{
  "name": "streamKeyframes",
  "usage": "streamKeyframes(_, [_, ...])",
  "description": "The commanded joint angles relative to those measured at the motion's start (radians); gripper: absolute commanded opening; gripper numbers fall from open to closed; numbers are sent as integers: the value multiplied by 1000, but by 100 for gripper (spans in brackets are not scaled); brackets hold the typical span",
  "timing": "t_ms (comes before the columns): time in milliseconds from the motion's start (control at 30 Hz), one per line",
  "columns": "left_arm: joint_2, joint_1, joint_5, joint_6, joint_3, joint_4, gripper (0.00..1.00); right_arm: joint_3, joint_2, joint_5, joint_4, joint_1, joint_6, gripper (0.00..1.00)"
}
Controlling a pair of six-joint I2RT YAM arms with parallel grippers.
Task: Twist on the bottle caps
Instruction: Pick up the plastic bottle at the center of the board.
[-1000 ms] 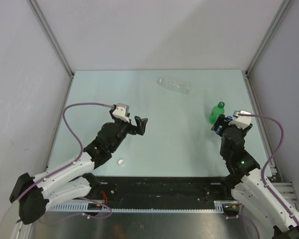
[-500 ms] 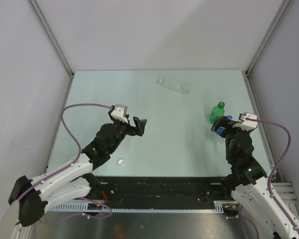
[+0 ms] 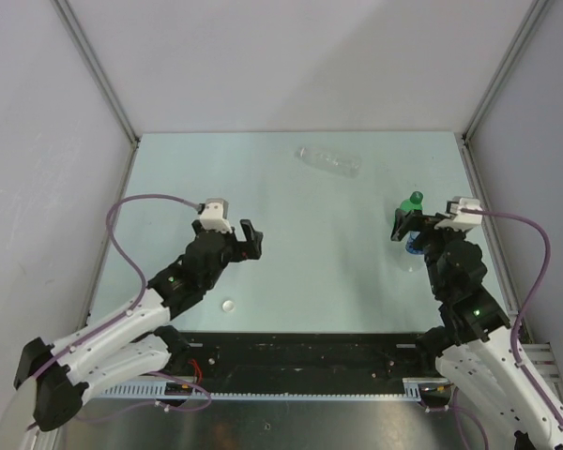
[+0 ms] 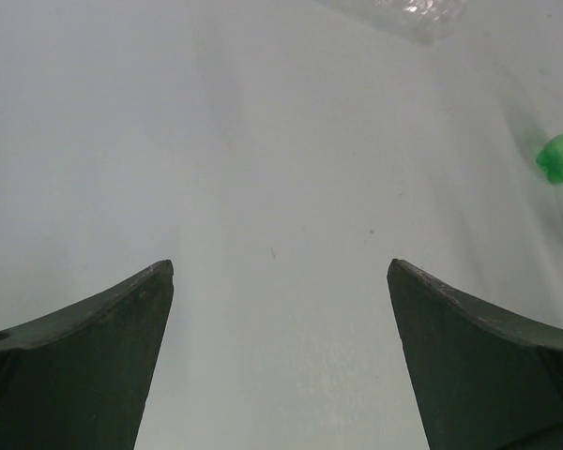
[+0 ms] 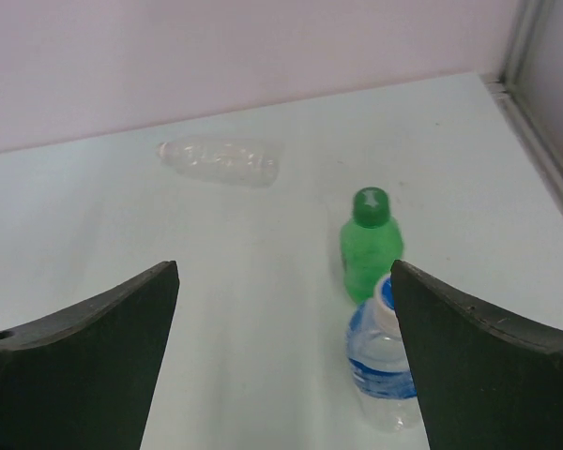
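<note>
My left claw has slid a little toward nine o'clock since a second ago. My right arm has reached slightly farther up the pale green table.

Nearest my bases, a tiny white round plastic cap lies loose on the table. It is at about seven o'clock of the left claw and well apart from it. That claw gapes wide and holds nothing.

My right claw is spread wide too and grips nothing. Through its wrist camera, a clear plastic bottle with a blue label stands upright at about four o'clock in the gap, just inside my right finger. I cannot tell whether they touch. A blue cap sits on its neck.

Just behind it, at three o'clock, a translucent green plastic bottle stands upright, wearing a green cap.

Farthest off, a clear unlabelled plastic bottle lies on its side near the back wall, at eleven o'clock of the right claw.
</note>
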Motion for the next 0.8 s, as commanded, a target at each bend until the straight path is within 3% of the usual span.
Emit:
streamKeyframes(0, [-108,14,-78,-204,13,-259,100,47,68,-144,59,-5,-12,99])
streamKeyframes(300, [-385,52,-33,-506,-164,-540,99,20,226,-490,320,-7,90,99])
streamKeyframes(433, [-393,56,-36,-582,-197,-597,99,21,317,-503,362,-7,110,99])
streamKeyframes(667, [-275,57,-92,-539,-124,-601,100,269,715,-556,274,-8,-122,99])
streamKeyframes(767, [-251,57,-101,-496,-91,-599,100,368,903,-600,286,-8,-395,99])
